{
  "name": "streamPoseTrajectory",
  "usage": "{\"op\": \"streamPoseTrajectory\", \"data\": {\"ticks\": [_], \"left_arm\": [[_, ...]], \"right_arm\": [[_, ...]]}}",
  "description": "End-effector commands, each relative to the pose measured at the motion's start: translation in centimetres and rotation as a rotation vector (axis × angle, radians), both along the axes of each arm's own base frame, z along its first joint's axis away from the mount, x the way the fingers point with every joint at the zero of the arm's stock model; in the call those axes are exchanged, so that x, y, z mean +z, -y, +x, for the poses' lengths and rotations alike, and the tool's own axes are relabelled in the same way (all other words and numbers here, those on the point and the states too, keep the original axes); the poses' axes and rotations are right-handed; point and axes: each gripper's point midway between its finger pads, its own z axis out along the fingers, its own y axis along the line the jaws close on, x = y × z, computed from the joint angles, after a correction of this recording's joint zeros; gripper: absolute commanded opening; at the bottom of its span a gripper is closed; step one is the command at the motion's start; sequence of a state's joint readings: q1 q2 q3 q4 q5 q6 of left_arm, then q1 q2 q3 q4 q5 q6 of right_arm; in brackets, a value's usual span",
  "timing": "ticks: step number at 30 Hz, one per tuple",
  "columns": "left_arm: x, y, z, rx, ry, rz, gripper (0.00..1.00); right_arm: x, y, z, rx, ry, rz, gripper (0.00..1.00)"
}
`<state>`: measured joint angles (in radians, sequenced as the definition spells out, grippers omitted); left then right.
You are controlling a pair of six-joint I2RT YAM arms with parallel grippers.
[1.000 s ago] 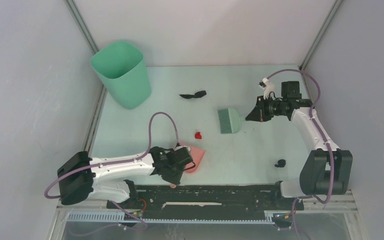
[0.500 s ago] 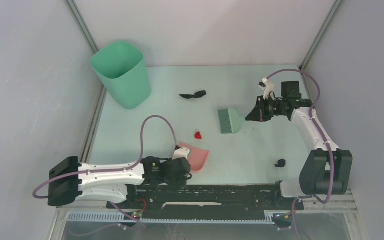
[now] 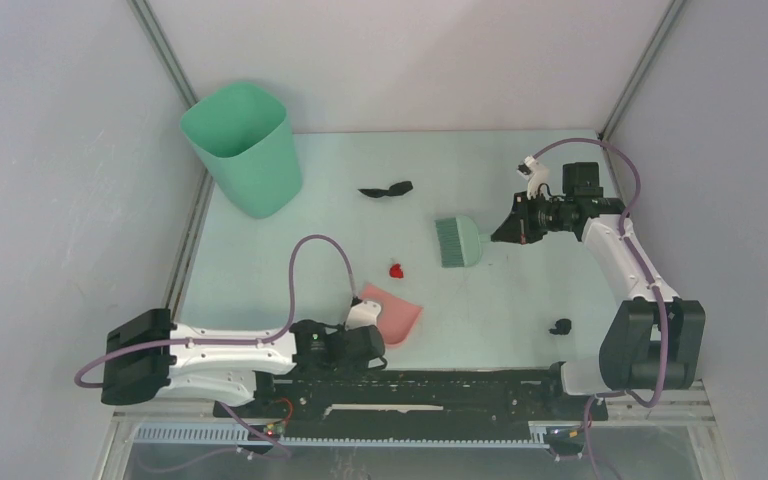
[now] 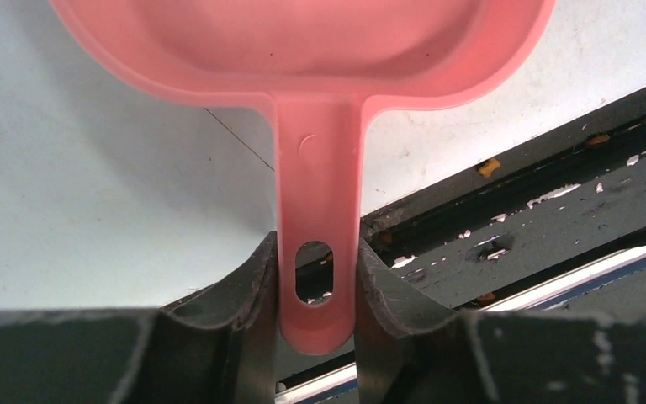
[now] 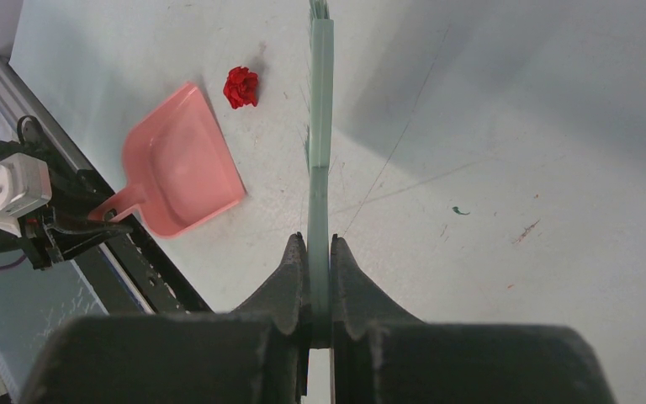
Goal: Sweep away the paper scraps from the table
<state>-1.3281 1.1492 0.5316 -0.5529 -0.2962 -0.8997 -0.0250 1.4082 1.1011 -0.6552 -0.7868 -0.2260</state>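
The left gripper [image 4: 315,278] is clamped on the handle of the pink plastic dustpan [image 3: 393,312] at the near edge of the table [image 3: 520,290]. The right gripper [image 5: 318,252] pinches the green hand brush [image 3: 457,241]. The pan looks empty, though it is only partly shown. Unswept are the red paper scrap [image 3: 397,270] mid-table, the black paper scrap [image 3: 385,189] toward the far edge, and the dark paper scrap [image 3: 561,326] near the right corner.

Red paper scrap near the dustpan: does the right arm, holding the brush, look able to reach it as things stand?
Probably yes. The right gripper holds the green brush, and only bare table lies between its bristles and the red scrap; the pink dustpan sits on the near side, off that path.
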Motion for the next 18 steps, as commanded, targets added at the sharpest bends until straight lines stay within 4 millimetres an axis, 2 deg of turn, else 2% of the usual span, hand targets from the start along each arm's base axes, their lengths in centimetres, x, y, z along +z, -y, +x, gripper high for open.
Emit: {"op": "streamPoseTrajectory", "data": {"ticks": [1,5,9,13,18], "left_arm": [[1.8,1.5,1.0,0.024,0.061,-0.042,0.27],[3.3,1.8,0.8,0.029,0.05,-0.066,0.22],[4.9,1.3,0.1,0.049,0.02,-0.092,0.14],[5.1,0.3,-0.9,0.077,-0.026,-0.116,0.0],[5.3,-0.4,-2.1,0.11,-0.061,-0.151,0.0]], "right_arm": [[0.5,0.1,0.2,0.006,0.03,-0.001,0.0],[1.4,-0.6,0.5,0.018,0.094,-0.038,0.0],[2.7,-2.6,2.6,0.051,0.241,-0.273,0.0],[3.9,-4.4,7.1,0.081,0.393,-0.578,0.0],[6.6,-8.2,13.5,0.138,0.525,-0.795,0.0]]}}
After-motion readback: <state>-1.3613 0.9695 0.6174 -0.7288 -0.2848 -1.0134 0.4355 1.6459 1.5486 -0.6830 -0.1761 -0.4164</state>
